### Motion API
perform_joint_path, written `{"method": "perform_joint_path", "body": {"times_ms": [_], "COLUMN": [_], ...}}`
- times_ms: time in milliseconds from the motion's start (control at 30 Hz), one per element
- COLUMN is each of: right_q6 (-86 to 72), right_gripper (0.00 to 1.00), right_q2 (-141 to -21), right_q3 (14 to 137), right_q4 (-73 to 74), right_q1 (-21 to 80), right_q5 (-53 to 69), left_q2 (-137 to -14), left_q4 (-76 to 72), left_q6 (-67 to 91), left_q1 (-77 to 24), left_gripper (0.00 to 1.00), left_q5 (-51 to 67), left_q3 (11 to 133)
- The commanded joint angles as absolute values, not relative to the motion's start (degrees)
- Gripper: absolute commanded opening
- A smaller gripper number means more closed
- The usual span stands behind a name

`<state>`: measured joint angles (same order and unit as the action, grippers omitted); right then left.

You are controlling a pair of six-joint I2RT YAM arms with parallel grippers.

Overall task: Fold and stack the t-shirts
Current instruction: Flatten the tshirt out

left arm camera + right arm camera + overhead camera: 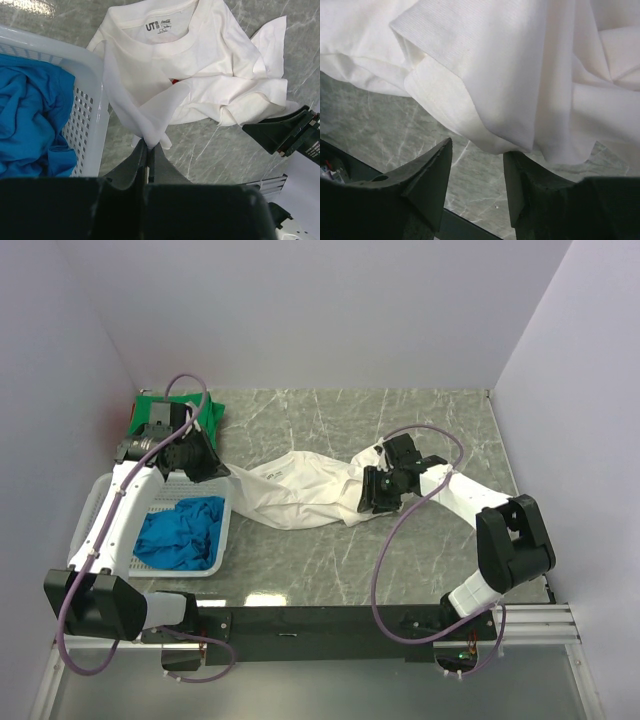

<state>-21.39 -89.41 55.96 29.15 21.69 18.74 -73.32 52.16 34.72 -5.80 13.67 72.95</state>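
Note:
The white t-shirt (300,490) lies crumpled and stretched across the marble table, collar label up (200,65). My left gripper (215,472) is shut on a pinched fold of its cloth (149,145), right beside the basket's corner. My right gripper (370,495) stands open at the shirt's other end, low over the table. Its fingertips (477,150) sit just below a hanging hem of the white t-shirt (495,75), with bare table between them. A bright blue t-shirt (185,530) lies bunched in the basket. A green t-shirt (150,410) is folded at the back left, with a red edge beside it.
The white lattice basket (225,530) stands at the left, under my left arm; its wall (90,100) is close to the left fingers. White walls close in the table on three sides. My right gripper's black body (285,132) shows in the left wrist view.

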Motion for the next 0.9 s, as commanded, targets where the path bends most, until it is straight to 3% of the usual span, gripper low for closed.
{"method": "perform_joint_path", "body": {"times_ms": [0,100,133,167,233,600,867], "right_q6": [-21.7,-21.6,-21.4,-21.3,-20.7,-15.4,-12.7], "right_gripper": [0.51,0.38,0.17,0.07,0.00,0.00,0.00], "right_q2": [-89.8,-89.8,-90.0,-90.1,-89.8,-78.0,-70.1], "right_q3": [57.0,57.8,58.0,58.3,58.6,69.9,80.7], "right_q4": [26.5,27.1,27.8,28.2,29.3,49.8,59.9], "right_q1": [21.4,21.4,21.4,21.4,21.4,20.8,17.1], "right_q5": [20.3,19.6,18.8,18.3,17.4,3.4,-7.5], "left_q2": [-71.5,-71.5,-71.5,-71.5,-71.5,-72.4,-75.3], "left_q4": [52.1,52.3,52.3,52.2,52.0,47.3,45.6], "left_q6": [34.4,34.1,34.0,34.0,34.1,35.4,37.0], "left_q1": [-5.6,-5.7,-5.6,-5.7,-5.6,-5.7,-5.6], "left_gripper": [0.01,0.00,0.00,0.01,0.01,0.01,0.00], "left_q5": [13.4,13.1,13.0,13.0,13.1,13.1,15.6], "left_q3": [72.5,72.4,72.3,72.3,72.2,77.4,89.5]}}
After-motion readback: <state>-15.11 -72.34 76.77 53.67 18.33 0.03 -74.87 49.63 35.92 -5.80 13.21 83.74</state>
